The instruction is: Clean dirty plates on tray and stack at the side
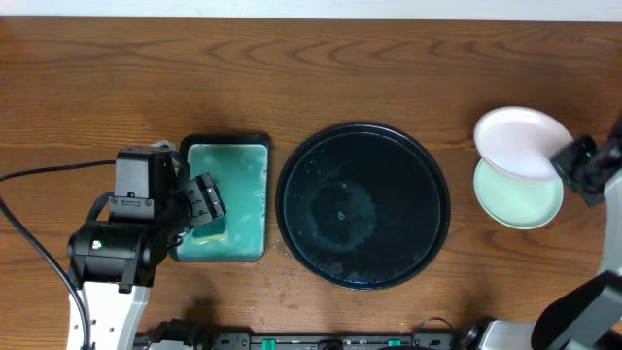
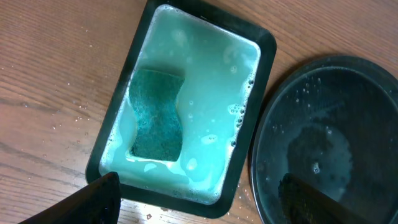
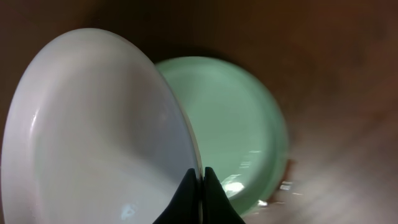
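The right claw (image 3: 200,177) grasped the white plate (image 3: 93,137) by its rim, tilted just above the mint plate (image 3: 236,118); the left claw (image 1: 206,204) hung released, well apart.

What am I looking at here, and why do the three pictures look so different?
A left arm and a right arm work at a table. One picture looks down from above; the other two come from a camera on each wrist. On the table lie a round black tray, wet and bare, and a small tray of teal water with a sponge. The left fingers hang open above it, holding nothing. The right fingers pinch the rim of a white plate, tilted over a green plate.
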`<state>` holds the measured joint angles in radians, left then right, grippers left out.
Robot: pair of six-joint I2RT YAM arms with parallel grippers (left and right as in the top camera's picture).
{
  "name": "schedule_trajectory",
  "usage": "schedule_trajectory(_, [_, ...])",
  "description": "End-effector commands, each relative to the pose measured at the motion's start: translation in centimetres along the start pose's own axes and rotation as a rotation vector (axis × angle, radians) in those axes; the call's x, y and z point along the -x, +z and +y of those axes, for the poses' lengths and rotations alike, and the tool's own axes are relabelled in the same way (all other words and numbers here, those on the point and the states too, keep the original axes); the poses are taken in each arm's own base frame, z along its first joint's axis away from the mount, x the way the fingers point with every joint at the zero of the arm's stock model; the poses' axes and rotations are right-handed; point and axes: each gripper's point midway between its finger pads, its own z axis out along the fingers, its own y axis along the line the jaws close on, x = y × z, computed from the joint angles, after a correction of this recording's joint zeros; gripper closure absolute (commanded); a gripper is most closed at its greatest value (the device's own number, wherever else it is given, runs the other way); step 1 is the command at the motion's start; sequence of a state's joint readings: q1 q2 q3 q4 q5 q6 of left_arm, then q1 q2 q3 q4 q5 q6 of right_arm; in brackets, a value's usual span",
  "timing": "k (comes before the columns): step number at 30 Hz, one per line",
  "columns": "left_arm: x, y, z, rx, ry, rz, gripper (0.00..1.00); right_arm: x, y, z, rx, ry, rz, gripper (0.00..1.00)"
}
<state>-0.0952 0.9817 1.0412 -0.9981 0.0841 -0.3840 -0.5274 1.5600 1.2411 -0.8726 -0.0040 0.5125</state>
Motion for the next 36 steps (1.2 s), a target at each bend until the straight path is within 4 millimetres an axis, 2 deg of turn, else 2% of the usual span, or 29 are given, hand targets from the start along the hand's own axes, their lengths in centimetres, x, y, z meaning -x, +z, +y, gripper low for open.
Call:
schedule_trajectory(1, [0.5, -0.4, -0.3, -0.01, 0.011, -0.011, 0.18, -1.1, 2.1, -3.6, -0.095, 0.065, 0.068, 0.99])
schedule_trajectory(5, [0.5, -0.4, -0.3, -0.01, 0.011, -0.011, 0.18, -2.8, 3.2, -5.0, -0.131, 0.073, 0.13, 0.99])
schedule_trajectory(6, [0.5, -0.4, -0.3, -0.01, 0.011, -0.011, 0.18, -3.0, 3.3, -4.9, -0.128, 0.068, 0.135, 0.91])
schedule_trajectory(7, [0.5, -0.4, -0.3, -0.01, 0.011, -0.011, 0.18, -3.1, 3.3, -4.6, -0.113, 0.065, 0.14, 0.67])
schedule_trajectory(8, [0.5, -0.4, -0.3, -0.01, 0.011, -0.011, 0.18, -3.2, 3.3, -4.0, -0.087, 0.059, 0.147, 0.62])
schedule_trajectory(11, [0.5, -0.4, -0.3, -0.01, 0.011, -0.011, 0.18, -3.5, 2.0, -1.1, 0.054, 0.005, 0.172, 0.55])
schedule_trajectory(14, [0.5, -0.4, -0.3, -0.01, 0.011, -0.011, 0.18, -4.1, -1.4, 3.2, 0.254, -0.104, 0.156, 0.53])
schedule_trajectory(16, [0.5, -0.4, -0.3, -0.01, 0.011, -0.011, 0.18, -5.6, -5.1, 7.1, 0.457, -0.236, 0.148, 0.56])
schedule_trajectory(19, [0.5, -0.4, -0.3, -0.01, 0.011, -0.011, 0.18, -9.9, -12.1, 12.2, 0.78, -0.528, 0.114, 0.56])
schedule_trajectory(21, [0.5, -0.4, -0.3, -0.01, 0.011, -0.011, 0.18, -12.5, -15.4, 13.5, 0.879, -0.669, 0.08, 0.52])
schedule_trajectory(22, [0.5, -0.4, -0.3, -0.01, 0.011, -0.011, 0.18, -13.9, -16.9, 13.8, 0.903, -0.723, 0.066, 0.42])
schedule_trajectory(23, [0.5, -0.4, -0.3, -0.01, 0.011, -0.011, 0.18, -14.9, -17.9, 13.9, 0.917, -0.758, 0.056, 0.01])
schedule_trajectory(26, [0.5, -0.4, -0.3, -0.01, 0.011, -0.011, 0.18, -18.0, -20.9, 14.0, 0.985, -0.859, 0.04, 0.01])
schedule_trajectory(29, [0.5, -0.4, -0.3, -0.01, 0.011, -0.011, 0.18, -20.2, -23.6, 13.8, 1.051, -0.937, 0.011, 0.01])
schedule_trajectory(33, [0.5, -0.4, -0.3, -0.01, 0.011, -0.011, 0.18, -20.6, -24.6, 13.0, 1.054, -0.949, -0.022, 0.01])
schedule_trajectory(36, [0.5, -0.4, -0.3, -0.01, 0.011, -0.011, 0.18, -20.8, -24.3, 12.0, 1.006, -0.961, -0.031, 0.01])
